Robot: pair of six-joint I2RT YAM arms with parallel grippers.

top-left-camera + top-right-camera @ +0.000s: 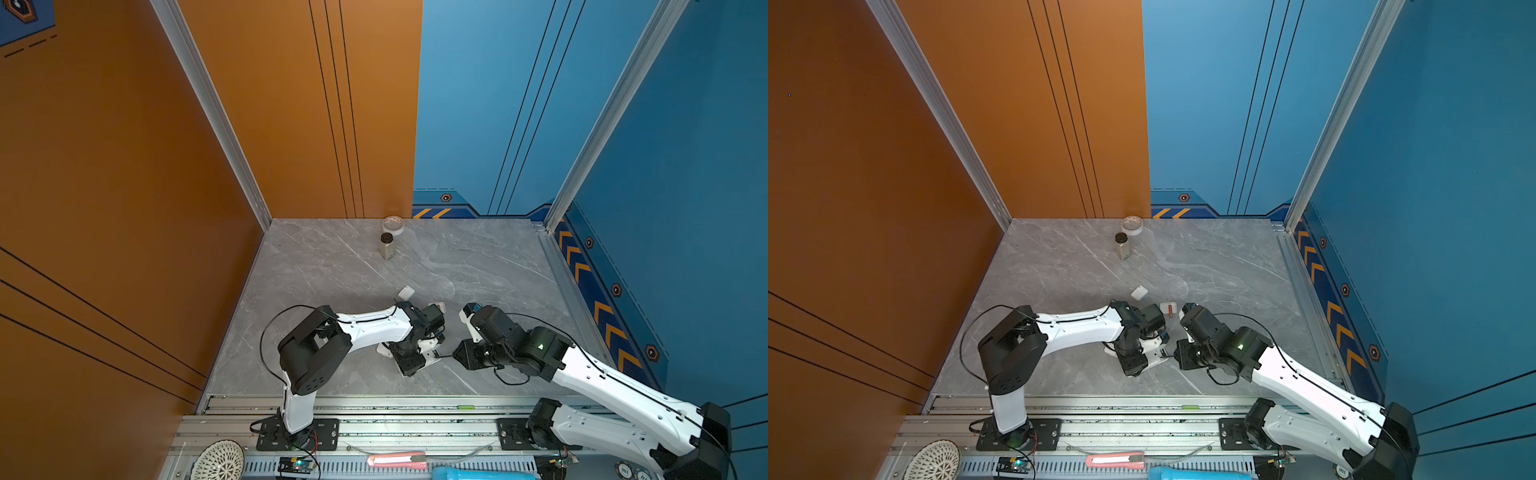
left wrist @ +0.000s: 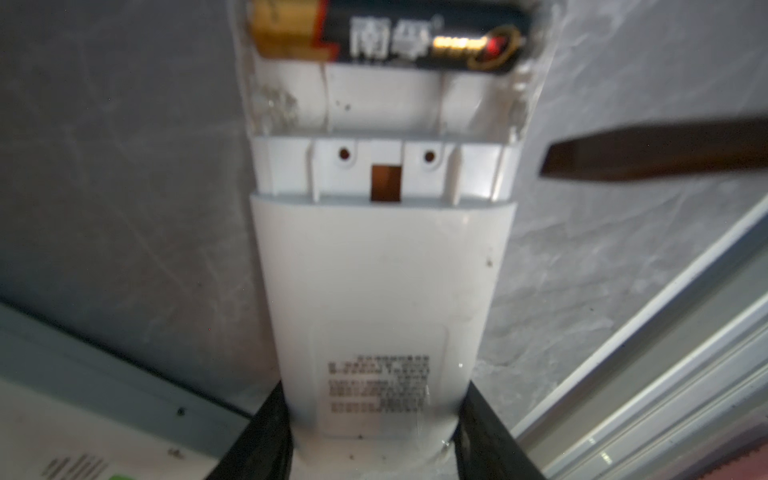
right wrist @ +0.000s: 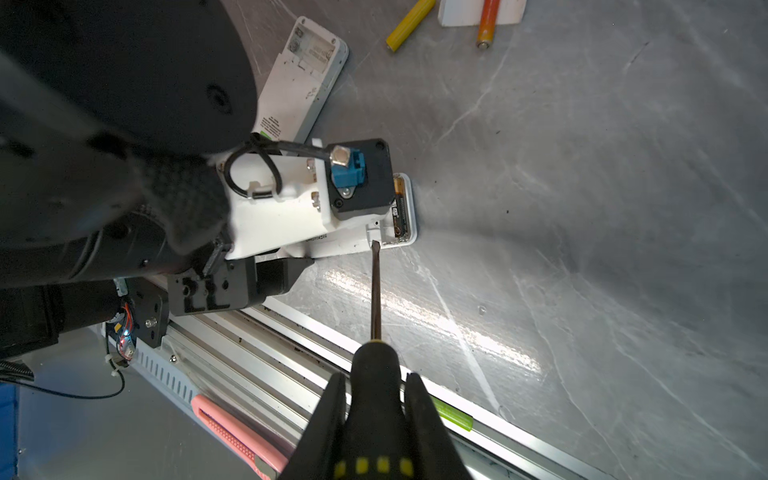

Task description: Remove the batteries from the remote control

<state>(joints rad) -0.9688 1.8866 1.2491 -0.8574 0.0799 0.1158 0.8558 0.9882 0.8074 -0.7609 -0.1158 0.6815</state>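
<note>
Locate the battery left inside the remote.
In the left wrist view, the black-and-gold battery lies across the end of the remote away from the left gripper clamping it, with the tip of the screwdriver close beside.

Grey marbled table (image 1: 332, 266). Laid on it: tape roll (image 1: 392, 230), dark-capped jar (image 1: 387, 247), small white cover (image 1: 406, 293), white remote (image 3: 303, 83), yellow battery (image 3: 409, 25); orange battery (image 3: 486, 23) is propped on white slab (image 3: 457, 12).
</note>
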